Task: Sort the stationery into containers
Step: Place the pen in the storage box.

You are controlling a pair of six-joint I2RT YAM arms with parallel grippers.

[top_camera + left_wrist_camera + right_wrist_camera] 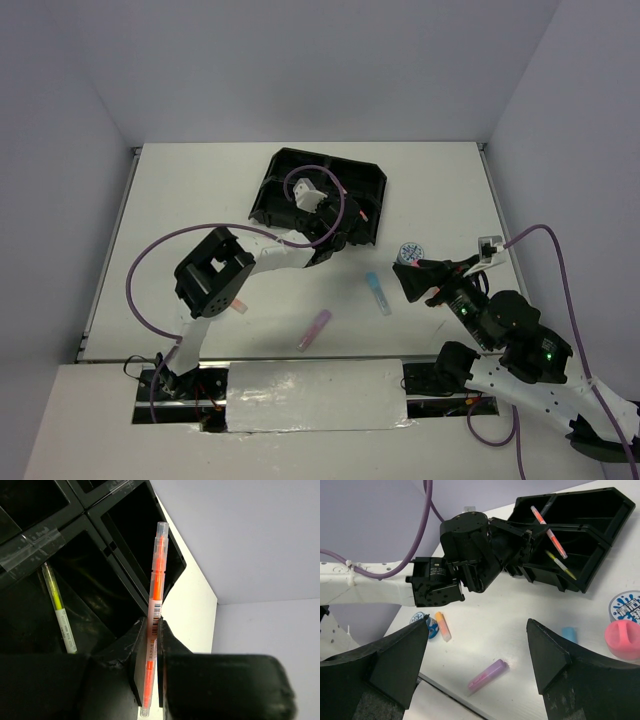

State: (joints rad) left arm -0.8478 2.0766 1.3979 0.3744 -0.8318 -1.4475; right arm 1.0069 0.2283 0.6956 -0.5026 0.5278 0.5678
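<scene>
My left gripper point(151, 626) is shut on a thin pink-orange pen point(156, 595) and holds it over the near right edge of the black tray point(290, 170); the right wrist view shows the pen point(548, 531) above the tray point(600, 510). A yellow pen point(59, 607) lies in one compartment. My right gripper point(477, 622) is open and empty above the table, a purple marker point(487, 675) below it. A light blue marker point(379, 293), a tape roll point(410, 252) and a pink-capped bottle point(622, 639) lie near it.
An orange marker point(442, 626) and a second tape roll point(426, 625) lie by the left arm's elbow point(212, 272). The left arm's purple cable point(335, 195) loops over the tray. The table's near edge point(310, 362) runs just in front of the purple marker point(314, 329).
</scene>
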